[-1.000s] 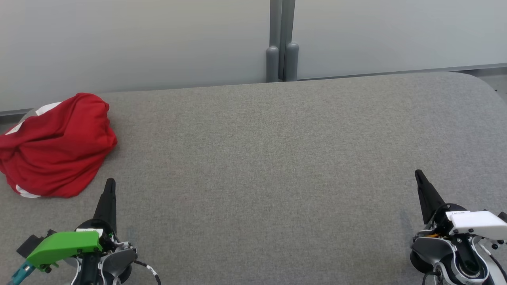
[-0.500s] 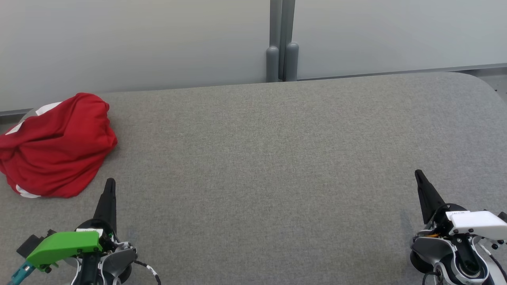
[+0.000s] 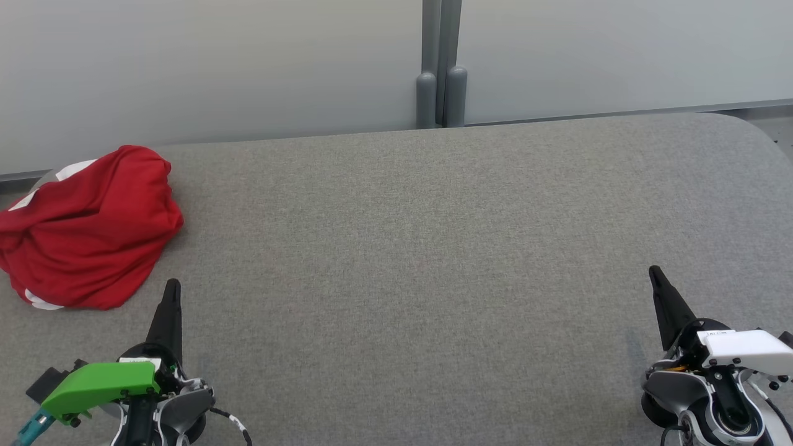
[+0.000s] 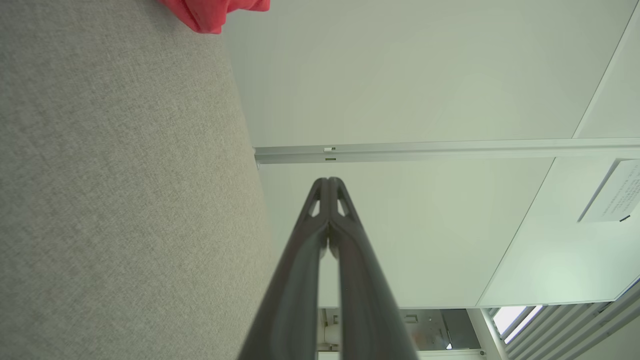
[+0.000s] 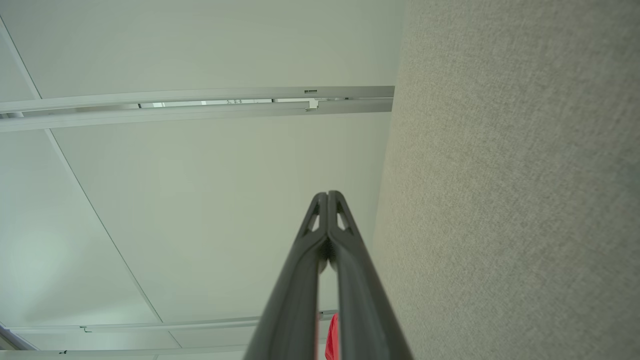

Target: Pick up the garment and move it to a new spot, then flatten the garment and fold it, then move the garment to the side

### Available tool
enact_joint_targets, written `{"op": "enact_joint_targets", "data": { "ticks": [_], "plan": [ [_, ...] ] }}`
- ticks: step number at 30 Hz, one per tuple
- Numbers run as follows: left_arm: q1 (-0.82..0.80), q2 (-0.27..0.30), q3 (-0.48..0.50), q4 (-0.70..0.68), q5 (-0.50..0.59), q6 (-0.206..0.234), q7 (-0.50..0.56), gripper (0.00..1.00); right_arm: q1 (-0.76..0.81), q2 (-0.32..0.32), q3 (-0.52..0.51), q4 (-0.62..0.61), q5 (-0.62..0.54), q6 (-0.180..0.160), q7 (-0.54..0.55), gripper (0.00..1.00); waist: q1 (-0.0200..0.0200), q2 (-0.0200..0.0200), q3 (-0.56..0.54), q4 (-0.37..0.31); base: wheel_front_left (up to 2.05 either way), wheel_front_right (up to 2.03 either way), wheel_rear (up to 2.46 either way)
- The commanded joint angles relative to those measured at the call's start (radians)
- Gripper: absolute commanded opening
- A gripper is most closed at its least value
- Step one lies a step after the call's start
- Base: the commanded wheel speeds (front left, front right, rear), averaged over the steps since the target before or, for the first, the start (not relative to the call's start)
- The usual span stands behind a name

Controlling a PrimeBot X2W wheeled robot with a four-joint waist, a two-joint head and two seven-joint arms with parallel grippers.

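Head view, garment: red garment (image 3: 90, 226) with white patches, crumpled in a heap at the far left of the grey padded surface (image 3: 403, 248).
Head view, left gripper: left gripper (image 3: 172, 286) at near left, fingers pressed together, holding nothing; tip near the heap's near right hem, not touching it.
Head view, right gripper: right gripper (image 3: 653, 272) at near right, fingers pressed together, empty, well apart from the garment.
Head view, background: pale partition (image 3: 217, 68) along the far edge, grey post (image 3: 441, 74) at its middle.
Left wrist view, gripper: fingers closed tip to tip, nothing between them.
Left wrist view, garment: red corner at the top edge, clear of the fingers.
Right wrist view, gripper: fingers closed tip to tip, nothing pinched.
Right wrist view, garment: red sliver at the bottom edge, seen between the finger shanks.
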Motion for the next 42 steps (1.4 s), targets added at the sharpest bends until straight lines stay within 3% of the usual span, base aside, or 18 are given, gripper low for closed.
{"op": "enact_joint_targets", "data": {
  "ticks": [1,36,37,42],
  "plan": [
    [-0.016,0.001,0.000,-0.001,0.004,-0.002,0.000,0.00,-0.011,-0.002,-0.001,0.001,-0.002,0.001,0.001,0.00,0.0000,0.0108,0.000,0.000,0.00,0.00,0.00],
    [-0.016,0.001,0.000,-0.001,0.004,-0.002,0.000,0.00,-0.011,-0.002,-0.001,0.001,-0.002,0.001,0.001,0.00,0.0000,0.0108,0.000,0.000,0.00,0.00,0.00],
    [0.002,0.000,0.000,0.002,0.000,0.000,0.000,1.00,0.002,0.001,0.000,0.002,0.000,0.000,0.000,1.00,0.0000,0.0000,0.000,0.000,0.00,0.00,0.00],
    [0.032,-0.005,-0.018,0.023,0.006,0.000,-0.014,1.00,0.029,0.010,0.015,0.026,-0.005,0.000,-0.016,1.00,0.0000,0.0002,0.000,0.000,0.00,0.00,0.00]
  ]
}}
